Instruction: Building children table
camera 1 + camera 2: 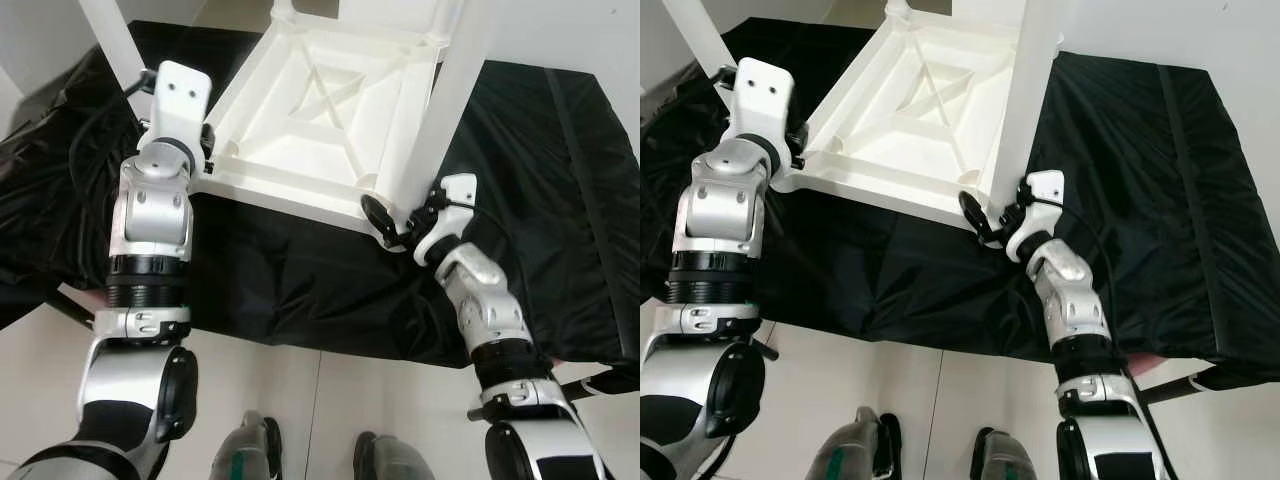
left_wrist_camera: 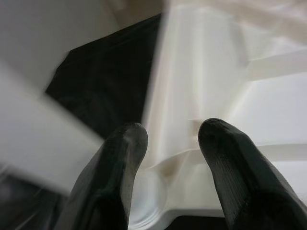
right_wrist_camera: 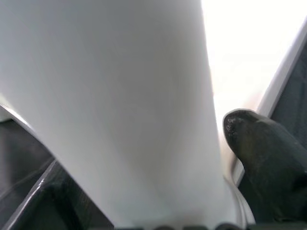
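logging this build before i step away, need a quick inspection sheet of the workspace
surface: black cloth draped over a low platform, wrinkled, on a pale tiled floor
job's things: white tabletop lying upside down, ribbed underside up; near-right leg standing in its corner socket; another leg at the far left
clutter: nothing seen
grippers: left gripper open at the near-left corner of the tabletop; right gripper at the base of the near-right leg, one finger beside it
cables: thin black cable looped at the right wrist
surroundings: white wall behind; robot's feet at the cloth's near edge
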`<state>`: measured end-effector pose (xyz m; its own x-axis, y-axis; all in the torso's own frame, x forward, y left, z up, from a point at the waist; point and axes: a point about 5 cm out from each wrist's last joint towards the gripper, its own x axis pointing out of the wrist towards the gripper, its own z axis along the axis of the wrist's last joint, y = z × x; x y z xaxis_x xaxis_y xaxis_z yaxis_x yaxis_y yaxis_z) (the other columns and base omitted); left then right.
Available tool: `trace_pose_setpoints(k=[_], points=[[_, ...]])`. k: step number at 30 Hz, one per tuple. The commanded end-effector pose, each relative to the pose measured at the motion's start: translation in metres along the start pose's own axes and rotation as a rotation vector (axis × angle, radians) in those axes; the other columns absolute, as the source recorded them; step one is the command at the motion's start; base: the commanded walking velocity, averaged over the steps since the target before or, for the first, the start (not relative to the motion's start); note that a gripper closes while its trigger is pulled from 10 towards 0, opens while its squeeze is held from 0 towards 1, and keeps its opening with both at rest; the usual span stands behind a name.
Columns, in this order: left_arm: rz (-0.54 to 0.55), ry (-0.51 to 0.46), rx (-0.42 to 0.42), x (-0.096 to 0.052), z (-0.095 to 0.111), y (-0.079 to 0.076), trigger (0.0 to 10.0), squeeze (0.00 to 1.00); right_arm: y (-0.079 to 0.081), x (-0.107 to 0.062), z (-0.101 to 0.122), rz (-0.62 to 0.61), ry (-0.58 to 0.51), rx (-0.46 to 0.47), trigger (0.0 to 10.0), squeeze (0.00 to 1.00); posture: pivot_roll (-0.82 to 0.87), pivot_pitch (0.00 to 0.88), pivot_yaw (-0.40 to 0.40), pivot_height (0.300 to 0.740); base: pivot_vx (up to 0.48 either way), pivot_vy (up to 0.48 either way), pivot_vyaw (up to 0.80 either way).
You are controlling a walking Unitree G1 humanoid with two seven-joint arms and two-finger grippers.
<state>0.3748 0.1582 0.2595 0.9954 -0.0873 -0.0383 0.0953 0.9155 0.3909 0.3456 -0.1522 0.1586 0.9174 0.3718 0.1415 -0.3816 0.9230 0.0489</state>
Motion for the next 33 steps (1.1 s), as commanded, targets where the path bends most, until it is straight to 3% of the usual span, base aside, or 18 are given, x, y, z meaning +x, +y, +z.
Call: trace_pose_setpoints(k=[1,2,4,5,7,13,20,30,32,33], points=[[-0.228,-0.015,0.071,0.001,-0.011,-0.023,10.0,0.00,-0.003,-0.009,-0.015,-0.094,0.055,0.011,10.0,0.00,0.08,0.126,0.025,0.740,0.000,0.000,0.00],[-0.228,-0.015,0.071,0.001,-0.011,-0.023,10.0,0.00,-0.003,-0.009,-0.015,-0.094,0.055,0.011,10.0,0.00,0.08,0.126,0.025,0.740,0.000,0.000,0.00],[-0.324,-0.038,0.131,0.000,-0.015,-0.033,10.0,0.00,-0.006,-0.014,-0.020,-0.150,0.062,0.022,10.0,0.00,0.08,0.127,0.028,0.740,0.000,0.000,0.00],[-0.452,-0.038,0.167,0.001,-0.022,-0.047,10.0,0.00,-0.007,-0.022,-0.024,-0.199,0.056,0.033,10.0,0.00,0.08,0.127,0.028,0.740,0.000,0.000,0.00],[-0.508,-0.027,0.180,0.003,-0.027,-0.053,10.0,0.00,-0.006,-0.027,-0.026,-0.214,0.049,0.037,10.0,0.00,0.08,0.127,0.028,0.740,0.000,0.000,0.00],[-0.497,0.002,0.231,0.014,-0.036,-0.062,10.0,0.00,0.010,-0.039,-0.030,-0.171,0.045,0.043,10.0,0.00,0.06,0.131,0.031,0.740,0.000,0.000,0.00],[-0.423,0.058,0.241,0.028,-0.043,-0.060,10.0,0.00,0.025,-0.050,-0.030,-0.146,0.035,0.073,10.0,0.00,0.04,0.130,0.030,0.740,0.000,0.000,0.00],[-0.390,0.202,0.217,0.033,-0.070,-0.058,10.0,0.00,0.022,-0.046,-0.020,-0.176,0.004,0.072,10.0,0.00,0.03,0.134,0.036,0.740,0.000,0.000,0.00],[-0.402,0.303,0.224,0.028,-0.093,-0.056,10.0,0.00,0.020,-0.042,-0.015,-0.182,-0.011,0.064,10.0,0.00,0.02,0.132,0.043,0.740,0.000,0.000,0.00],[-0.402,0.303,0.224,0.028,-0.093,-0.056,10.0,0.00,0.020,-0.042,-0.015,-0.182,-0.011,0.064,10.0,0.00,0.02,0.132,0.043,0.740,0.000,0.000,0.00]])
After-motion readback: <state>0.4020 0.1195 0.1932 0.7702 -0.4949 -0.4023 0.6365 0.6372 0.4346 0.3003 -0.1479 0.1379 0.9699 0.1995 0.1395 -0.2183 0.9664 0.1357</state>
